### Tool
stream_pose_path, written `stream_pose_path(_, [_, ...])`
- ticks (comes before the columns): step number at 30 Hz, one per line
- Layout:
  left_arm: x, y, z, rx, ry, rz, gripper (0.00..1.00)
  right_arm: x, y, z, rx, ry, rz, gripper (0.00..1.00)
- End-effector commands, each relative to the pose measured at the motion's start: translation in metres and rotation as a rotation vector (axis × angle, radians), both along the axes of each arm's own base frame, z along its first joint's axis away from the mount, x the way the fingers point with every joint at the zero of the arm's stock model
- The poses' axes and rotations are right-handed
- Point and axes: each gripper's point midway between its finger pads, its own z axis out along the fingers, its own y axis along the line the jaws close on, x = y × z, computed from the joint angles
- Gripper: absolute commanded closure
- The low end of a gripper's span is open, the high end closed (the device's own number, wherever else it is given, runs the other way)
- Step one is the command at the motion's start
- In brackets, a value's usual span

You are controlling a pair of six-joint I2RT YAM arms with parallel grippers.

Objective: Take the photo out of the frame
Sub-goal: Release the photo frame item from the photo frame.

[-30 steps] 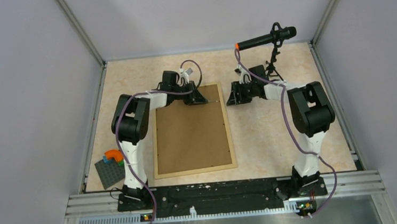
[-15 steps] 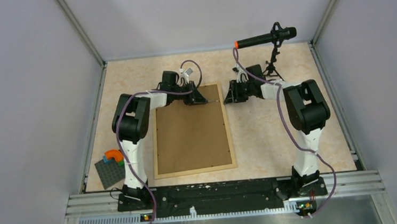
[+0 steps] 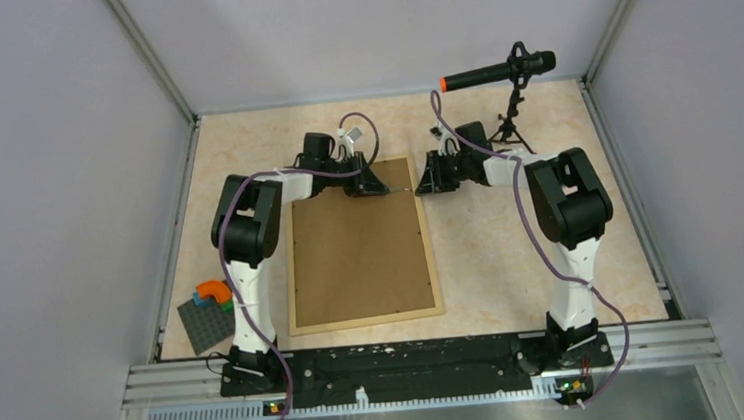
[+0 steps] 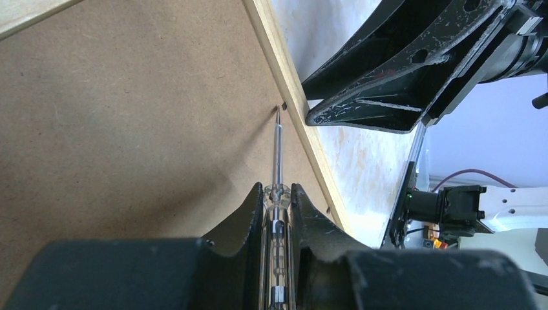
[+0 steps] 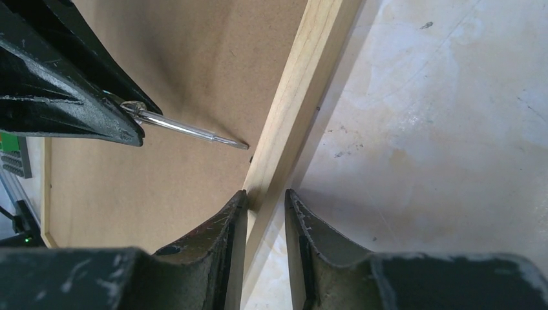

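The frame (image 3: 432, 255) is showing a pale, light-wood rim around a plain matte brown fibreboard back. In the left gripper (image 4: 278, 189), black all over, the screwdriver (image 4: 277, 152) is glinting silver along its shaft, and its handle is clear. The right gripper (image 5: 266, 197) is wearing black too, streaked with whitish scuffs. Beneath both, the table (image 3: 512, 259) is showing cream mottled with peach marbling. Well away from the left gripper, a dark grey studded baseplate (image 3: 205, 328) is carrying orange, green and blue bricks (image 3: 213, 293).
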Motion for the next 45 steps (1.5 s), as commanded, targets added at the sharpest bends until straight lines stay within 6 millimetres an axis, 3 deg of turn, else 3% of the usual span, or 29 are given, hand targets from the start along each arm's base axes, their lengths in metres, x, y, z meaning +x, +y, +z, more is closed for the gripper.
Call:
stream_pose_path(1, [-0.013, 0.003, -0.034, 0.066, 0.087, -0.007, 1.00, 0.002, 0.008, -0.002, -0.005, -0.011, 0.014, 0.73])
stream_pose_path(18, [-0.034, 0.001, -0.047, 0.038, 0.248, -0.006, 1.00, -0.003, 0.008, -0.011, -0.027, -0.004, 0.019, 0.79])
stream_pose_path(33, [-0.028, 0.004, -0.064, 0.079, 0.314, 0.070, 1.00, -0.008, 0.011, -0.014, -0.041, -0.005, 0.034, 0.81])
stream_pose_path(45, [-0.015, -0.008, -0.063, 0.044, 0.314, 0.083, 1.00, -0.015, 0.022, -0.021, -0.064, -0.014, 0.077, 0.85])
